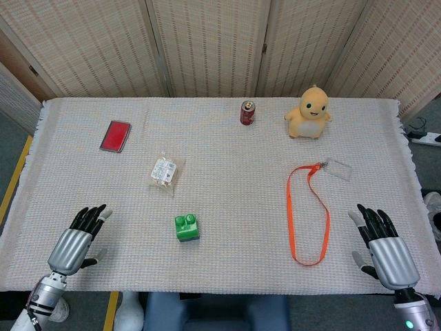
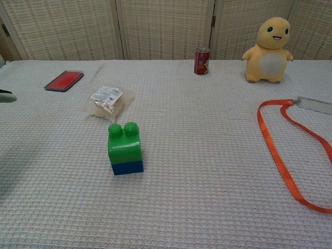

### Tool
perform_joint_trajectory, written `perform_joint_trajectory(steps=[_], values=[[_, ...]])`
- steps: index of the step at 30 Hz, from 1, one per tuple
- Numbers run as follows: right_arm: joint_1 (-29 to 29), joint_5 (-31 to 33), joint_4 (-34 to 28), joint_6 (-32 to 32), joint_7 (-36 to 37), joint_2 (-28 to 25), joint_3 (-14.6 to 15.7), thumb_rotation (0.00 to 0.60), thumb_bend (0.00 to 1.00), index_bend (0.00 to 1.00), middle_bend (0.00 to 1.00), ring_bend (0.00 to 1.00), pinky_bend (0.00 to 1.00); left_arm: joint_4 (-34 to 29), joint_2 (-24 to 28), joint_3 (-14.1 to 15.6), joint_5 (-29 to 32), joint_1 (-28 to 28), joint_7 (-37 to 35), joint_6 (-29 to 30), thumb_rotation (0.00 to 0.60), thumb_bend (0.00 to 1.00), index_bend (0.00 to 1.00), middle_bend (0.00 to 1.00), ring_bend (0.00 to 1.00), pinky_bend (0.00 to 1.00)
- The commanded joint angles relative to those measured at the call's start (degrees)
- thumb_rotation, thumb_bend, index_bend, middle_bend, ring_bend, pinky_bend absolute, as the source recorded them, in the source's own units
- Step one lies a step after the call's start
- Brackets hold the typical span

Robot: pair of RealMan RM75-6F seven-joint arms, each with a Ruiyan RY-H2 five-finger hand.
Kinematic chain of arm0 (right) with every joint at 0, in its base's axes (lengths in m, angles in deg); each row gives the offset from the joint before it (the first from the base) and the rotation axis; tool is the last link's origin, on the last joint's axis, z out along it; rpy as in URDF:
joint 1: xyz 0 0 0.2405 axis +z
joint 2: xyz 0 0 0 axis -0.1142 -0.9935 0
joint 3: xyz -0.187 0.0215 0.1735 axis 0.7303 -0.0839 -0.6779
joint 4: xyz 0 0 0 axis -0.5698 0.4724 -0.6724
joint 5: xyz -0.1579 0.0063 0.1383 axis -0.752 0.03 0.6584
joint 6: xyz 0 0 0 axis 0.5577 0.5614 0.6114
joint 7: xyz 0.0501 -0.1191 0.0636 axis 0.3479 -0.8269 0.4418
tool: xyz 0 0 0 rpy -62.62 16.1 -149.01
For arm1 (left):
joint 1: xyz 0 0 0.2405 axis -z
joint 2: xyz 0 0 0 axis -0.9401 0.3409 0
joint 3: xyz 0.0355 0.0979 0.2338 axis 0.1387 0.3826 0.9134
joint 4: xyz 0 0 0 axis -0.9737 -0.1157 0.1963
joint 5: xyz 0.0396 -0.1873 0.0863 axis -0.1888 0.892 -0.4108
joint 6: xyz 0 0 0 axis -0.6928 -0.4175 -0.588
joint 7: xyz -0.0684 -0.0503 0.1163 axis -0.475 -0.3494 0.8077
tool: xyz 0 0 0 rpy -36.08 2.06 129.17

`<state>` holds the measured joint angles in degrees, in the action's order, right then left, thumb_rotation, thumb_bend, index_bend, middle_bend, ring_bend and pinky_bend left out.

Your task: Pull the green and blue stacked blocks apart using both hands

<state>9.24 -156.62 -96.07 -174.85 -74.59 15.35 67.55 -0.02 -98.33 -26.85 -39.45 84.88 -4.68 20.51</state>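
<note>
Studded green block [image 2: 125, 143] atop blue block [image 2: 127, 167], waffle-weave cloth [image 2: 207, 171].

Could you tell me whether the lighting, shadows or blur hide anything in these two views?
Head view: even light, sharp, both hands clear. Chest view: the stacked blocks are crisp with a faint shadow; the shape at the left edge is the tip of the left hand.

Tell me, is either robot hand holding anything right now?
No. The left hand and right hand hold nothing, fingers apart; the stacked blocks stand untouched between them.
</note>
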Motion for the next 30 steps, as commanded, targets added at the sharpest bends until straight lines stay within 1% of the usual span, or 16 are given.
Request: perform_joint_trajectory(steps=[1, 4, 6, 10, 12, 14, 17, 19, 21, 24, 26, 27, 30], values=[[-0.4, -0.4, 0.1, -0.7, 0.0, 0.0, 0.2, 0.6, 0.39, 0.0, 0.0, 0.0, 0.0, 0.4, -0.1, 0.1, -0.2, 0.4, -0.5, -0.6, 0.6, 0.34, 0.0, 0.0, 0.0, 0.0], [-0.9, -1.0, 0.2, -1.7, 0.4, -0.3, 0.5, 0.6, 0.39, 0.0, 0.0, 0.0, 0.0, 0.7, -0.5, 0.2, -0.9, 0.9, -0.7, -0.8, 0.6, 0.34, 0.0, 0.0, 0.0, 0.0], [-1.1, -1.7, 0.3, -2.3, 1.0, -0.5, 0.7, 0.6, 0.39, 0.0, 0.0, 0.0, 0.0, 1.1, -0.8, 0.5, -2.4, 1.3, -2.4, -0.4, 0.6, 0.34, 0.0, 0.0, 0.0, 0.0], [-1.7, -4.0, 0.6, -3.4, 2.3, -1.2, 1.8, 0.6, 0.39, 0.0, 0.0, 0.0, 0.0, 4.1, -3.1, 1.1, -7.5, 1.8, -11.5, 3.9, 0.6, 0.31, 0.01, 0.01, 0.0, 0.0], [-2.0, -4.7, 0.7, -4.3, 2.9, -1.5, 2.0, 0.6, 0.39, 0.0, 0.0, 0.0, 0.0, 6.0, -4.4, 1.4, -8.9, 2.0, -14.2, 5.1, 0.6, 0.29, 0.01, 0.03, 0.0, 0.0], [-2.3, -5.1, 0.8, -5.2, 3.4, -1.5, 1.9, 0.6, 0.39, 0.0, 0.0, 0.0, 0.0, 7.7, -5.6, 2.0, -10.0, 2.6, -16.3, 5.1, 0.6, 0.27, 0.01, 0.03, 0.0, 0.0], [-2.5, -5.1, 0.9, -5.6, 3.4, -1.4, 1.7, 0.6, 0.39, 0.0, 0.0, 0.0, 0.0, 6.8, -6.3, 2.6, -10.5, 3.9, -19.6, 3.7, 0.6, 0.25, 0.01, 0.04, 0.0, 0.0], [-2.5, -5.1, 1.0, -5.3, 3.0, -1.1, 1.7, 0.6, 0.39, 0.0, 0.0, 0.0, 0.0, 4.4, -6.7, 2.4, -10.1, 4.4, -20.6, 3.1, 0.6, 0.23, 0.02, 0.04, 0.0, 0.0], [-2.3, -4.9, 1.0, -4.8, 2.8, -1.0, 1.7, 0.6, 0.39, 0.0, 0.0, 0.0, 0.0, 2.1, -7.8, 1.9, -9.0, 4.1, -20.2, 3.2, 0.6, 0.22, 0.02, 0.06, 0.0, 0.0], [-2.1, -4.7, 0.9, -4.4, 2.8, -1.0, 1.6, 0.6, 0.39, 0.0, 0.0, 0.0, 0.0, -1.8, -11.6, 0.5, -6.0, 2.9, -17.6, 3.7, 0.6, 0.21, 0.04, 0.08, 0.0, 0.0], [-2.2, -4.6, 0.8, -4.5, 3.2, -1.2, 1.5, 0.6, 0.39, 0.0, 0.0, 0.0, 0.0, -2.7, -13.6, 0.0, -5.4, 2.9, -14.7, 3.5, 0.6, 0.21, 0.05, 0.09, 0.0, 0.0], [-2.2, -4.7, 0.8, -4.8, 3.6, -1.3, 1.4, 0.6, 0.39, 0.0, 0.0, 0.0, 0.0, -2.7, -15.2, -0.7, -5.1, 2.9, -12.6, 3.6, 0.6, 0.21, 0.04, 0.09, 0.0, 0.0], [-2.5, -4.9, 1.0, -5.4, 4.7, -1.7, 1.4, 0.6, 0.39, 0.0, 0.0, 0.0, 0.0, -2.6, -18.7, -2.1, -3.1, 3.4, -9.4, 2.3, 0.6, 0.21, 0.05, 0.09, 0.0, 0.0]])
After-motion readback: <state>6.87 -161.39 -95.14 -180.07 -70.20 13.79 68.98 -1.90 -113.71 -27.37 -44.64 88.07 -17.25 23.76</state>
